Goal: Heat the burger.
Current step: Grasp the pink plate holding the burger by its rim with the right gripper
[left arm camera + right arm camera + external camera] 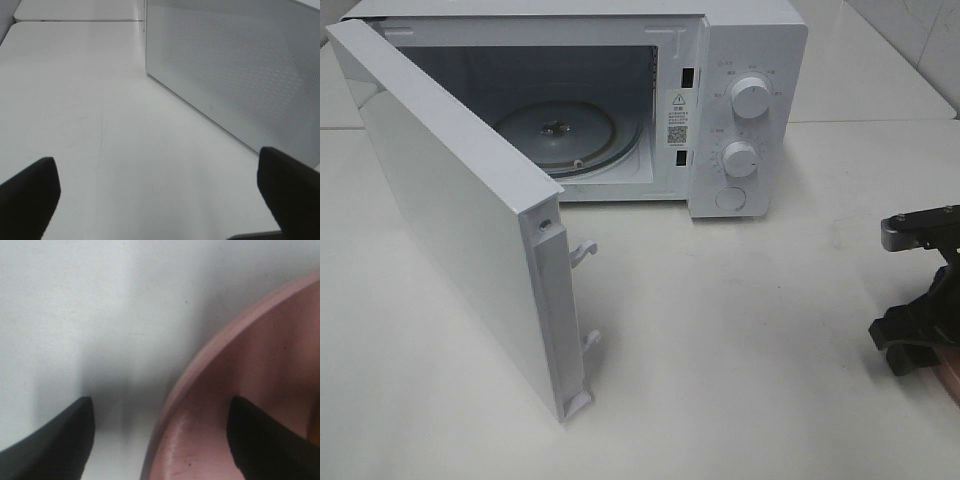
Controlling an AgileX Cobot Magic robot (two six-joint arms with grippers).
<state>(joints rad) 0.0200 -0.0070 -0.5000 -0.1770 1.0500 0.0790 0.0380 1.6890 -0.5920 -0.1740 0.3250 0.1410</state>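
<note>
White table (pixel 720 350) is shown, microwave (pixel 740 100) open at upper left. At the right edge, the right end effector (pixel 160 412) is spread wide astride the rim of the pink plate (pixel 240 405), nothing gripped; the burger is unseen.

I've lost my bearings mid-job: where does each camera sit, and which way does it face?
Exterior high: mounted above, looking down across the table at the open microwave; the right arm shows at the right edge.
Left wrist: low over the table, facing the microwave door from outside; both open jaws show.
Right wrist: close above the pink plate, looking down; its open jaws straddle the rim.
Shared: exterior high and left wrist both show the door.
</note>
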